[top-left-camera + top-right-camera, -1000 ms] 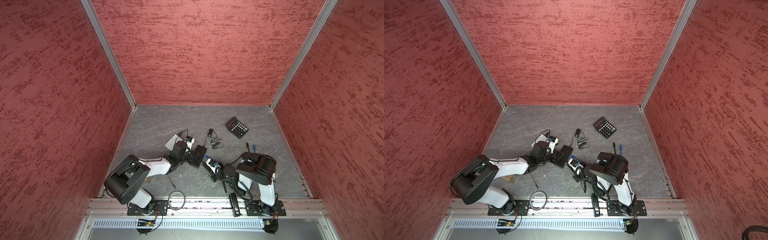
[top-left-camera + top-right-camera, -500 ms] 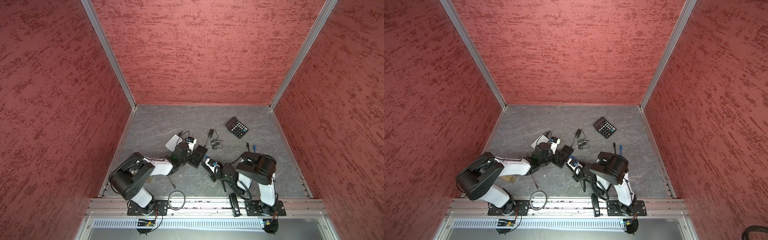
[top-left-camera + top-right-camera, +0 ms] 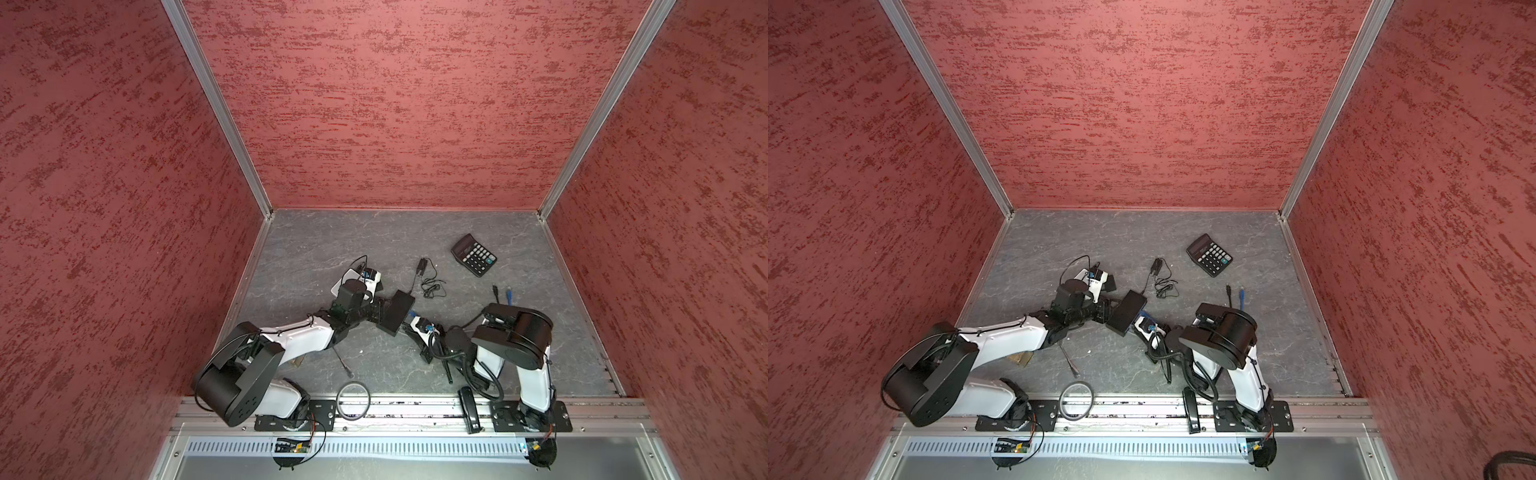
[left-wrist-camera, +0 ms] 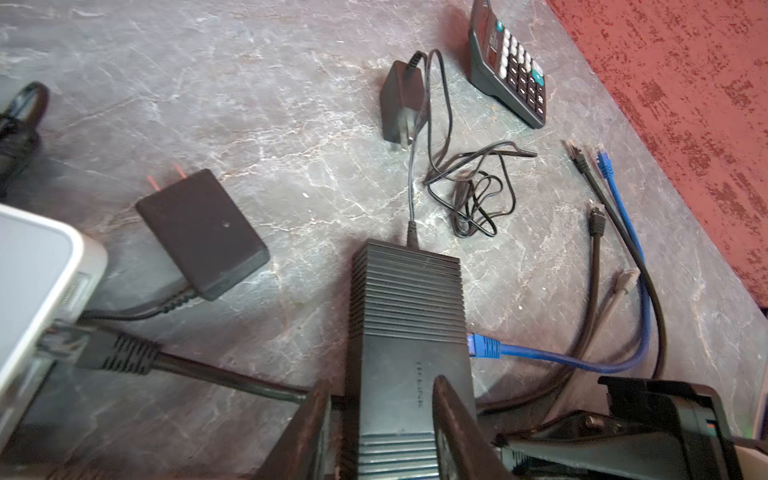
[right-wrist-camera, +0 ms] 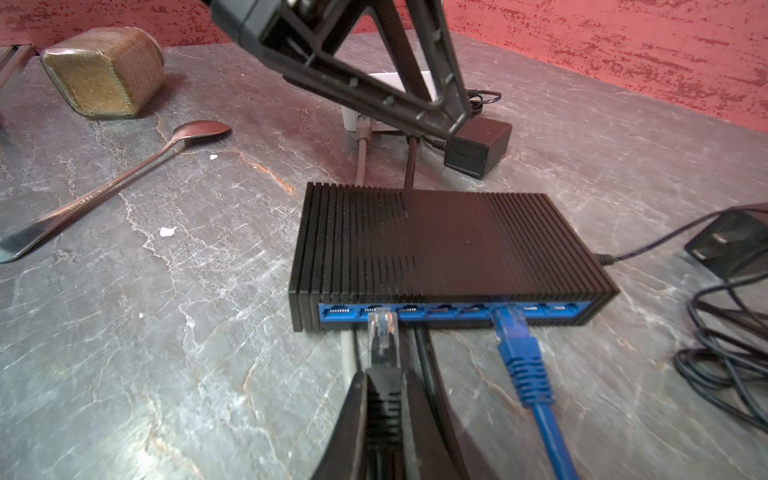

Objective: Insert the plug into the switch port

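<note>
The black ribbed switch (image 5: 449,245) lies on the grey table, and both top views show it (image 3: 397,312) (image 3: 1126,312) between the two arms. My left gripper (image 4: 380,384) is part open and clear of the switch (image 4: 409,332). A blue plug (image 5: 513,328) sits in one port of the blue port row (image 5: 415,311). My right gripper (image 5: 384,378) is shut on the black boot of a plug (image 5: 383,328) with a clear tip. That tip is at the mouth of the second port from the end; how far in it sits is unclear.
A white router (image 4: 33,282) with a black cable, a black power adapter (image 4: 203,232) and a second adapter (image 4: 401,104) with coiled wire lie near the switch. Loose network cables (image 4: 598,224) and a calculator (image 3: 473,254) are on the right. A spoon (image 5: 124,174) and a jar (image 5: 102,70) lie left.
The left arm's rear links have shifted a little, while its gripper has risen clear of the switch. The right gripper and the plug have hardly moved.
</note>
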